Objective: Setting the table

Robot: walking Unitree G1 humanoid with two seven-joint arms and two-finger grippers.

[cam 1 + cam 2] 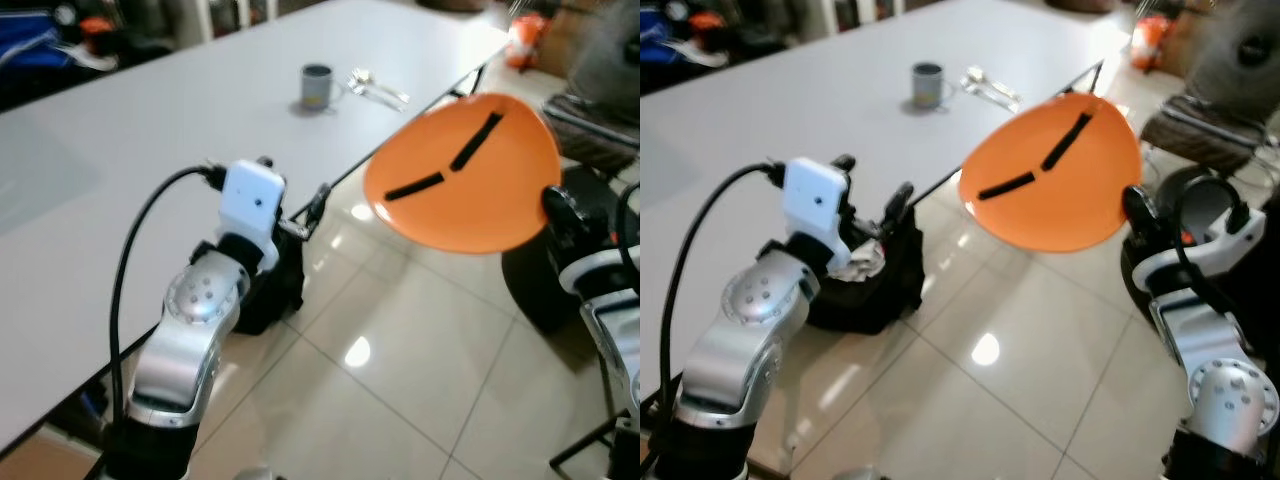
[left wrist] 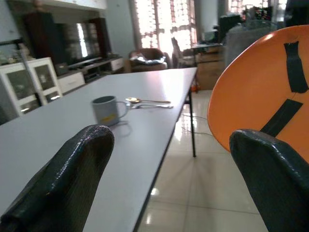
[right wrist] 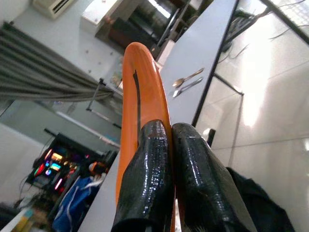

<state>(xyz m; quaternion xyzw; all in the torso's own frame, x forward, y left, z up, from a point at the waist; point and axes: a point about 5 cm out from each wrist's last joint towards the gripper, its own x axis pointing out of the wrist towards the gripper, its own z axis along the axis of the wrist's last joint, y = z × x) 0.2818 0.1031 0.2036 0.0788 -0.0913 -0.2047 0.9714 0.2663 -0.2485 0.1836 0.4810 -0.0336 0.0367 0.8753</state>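
The right gripper [image 3: 169,169] pinches the rim of the orange plate [image 1: 465,175], holding it tilted in the air over the tiled floor [image 1: 400,340], just off the edge of the white table [image 1: 150,150]. The left gripper [image 2: 169,193] hovers at the table edge with its fingers [image 2: 72,174] spread and nothing between them. A grey mug [image 1: 317,87] and cutlery [image 1: 375,88] sit farther along the table, well apart from the plate.

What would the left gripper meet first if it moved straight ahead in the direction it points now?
Probably nothing soon: between the open fingers of the left gripper lies the edge of the white table. Farther along stands the grey mug, though depth is unclear. The orange plate lies off to one side.
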